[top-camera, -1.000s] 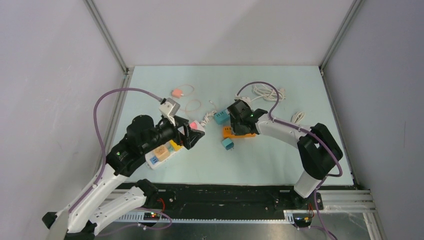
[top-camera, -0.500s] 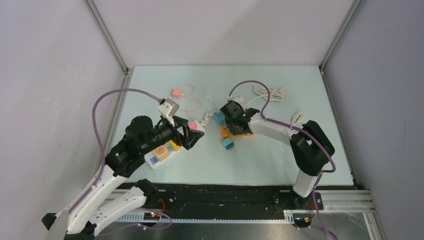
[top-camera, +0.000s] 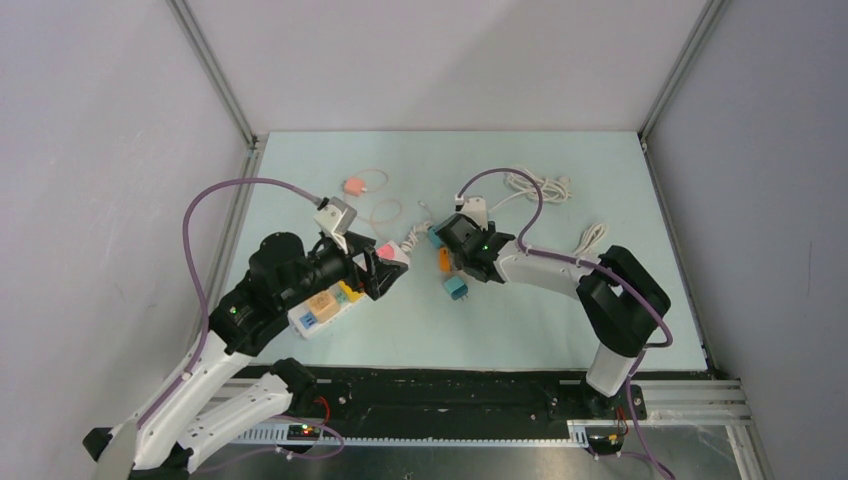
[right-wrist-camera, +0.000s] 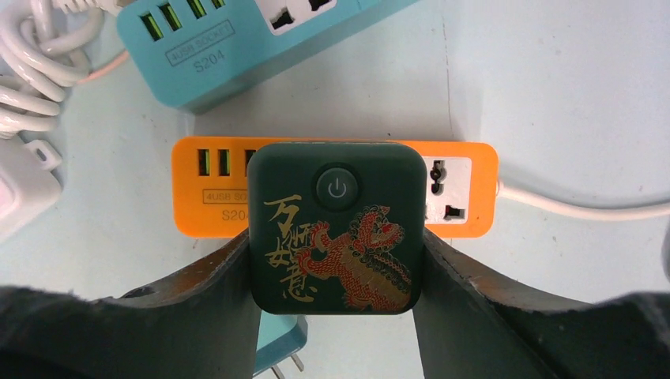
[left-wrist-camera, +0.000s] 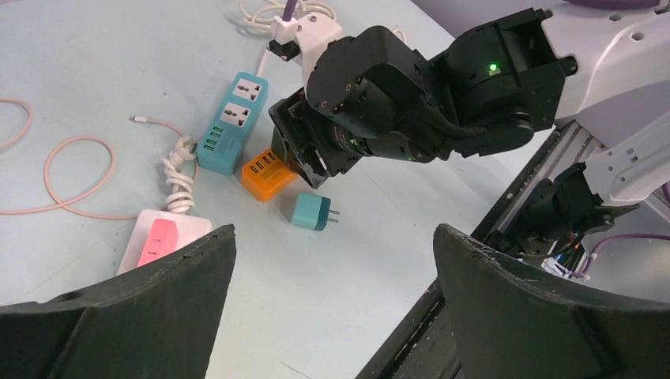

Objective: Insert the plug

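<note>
Right gripper (right-wrist-camera: 336,272) carried one dark green plug (right-wrist-camera: 334,227) left over two power strips.

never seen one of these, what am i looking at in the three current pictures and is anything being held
These are two robot arms bolted at the near edge of a pale table, each ending in a two-finger gripper. One picture looks down from a fixed camera above and behind them; the other two come from small cameras on the wrists, so each shows its own fingers at the bottom.

The right gripper is closed on a dark green adapter with a power button and a dragon design, holding it just above an orange power strip. Beside that lie a teal power strip, a small teal plug and white cables.

The left gripper stands wide open and holds nothing, above a white strip with a pink switch.
</note>
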